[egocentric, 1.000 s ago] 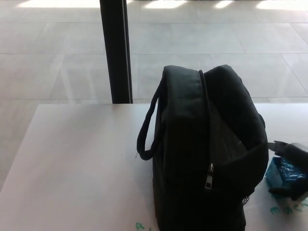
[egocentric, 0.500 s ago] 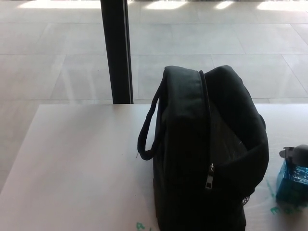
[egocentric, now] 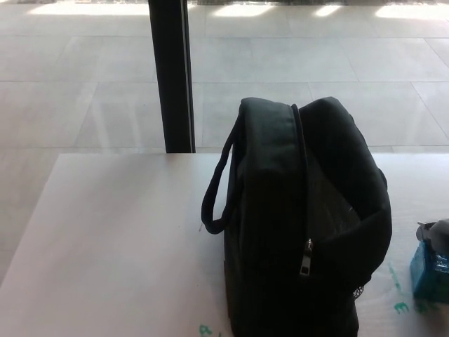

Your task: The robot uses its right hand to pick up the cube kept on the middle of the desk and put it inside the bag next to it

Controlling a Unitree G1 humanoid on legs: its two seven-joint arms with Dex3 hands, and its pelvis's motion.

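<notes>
A black bag [egocentric: 302, 225] stands upright in the middle of the white desk [egocentric: 119, 239], its zip running over the top and its carry handle [egocentric: 216, 189] looping out to the left. At the picture's right edge is the blue cube [egocentric: 429, 272], partly cut off by the frame. A small grey part of my right hand [egocentric: 439, 230] shows just above the cube and touches its top; the hand stays with the cube as it shifts. The rest of that hand is out of frame. My left hand does not show.
A dark pillar [egocentric: 172, 77] rises behind the desk's far edge, with a tiled floor [egocentric: 316, 56] beyond it. Green marks [egocentric: 403, 306] are on the desk near the bag's right base.
My right hand and the blue cube have slid to the right, away from the bag, and are now mostly out of frame. The bag has not moved; the camera shifted slightly.
</notes>
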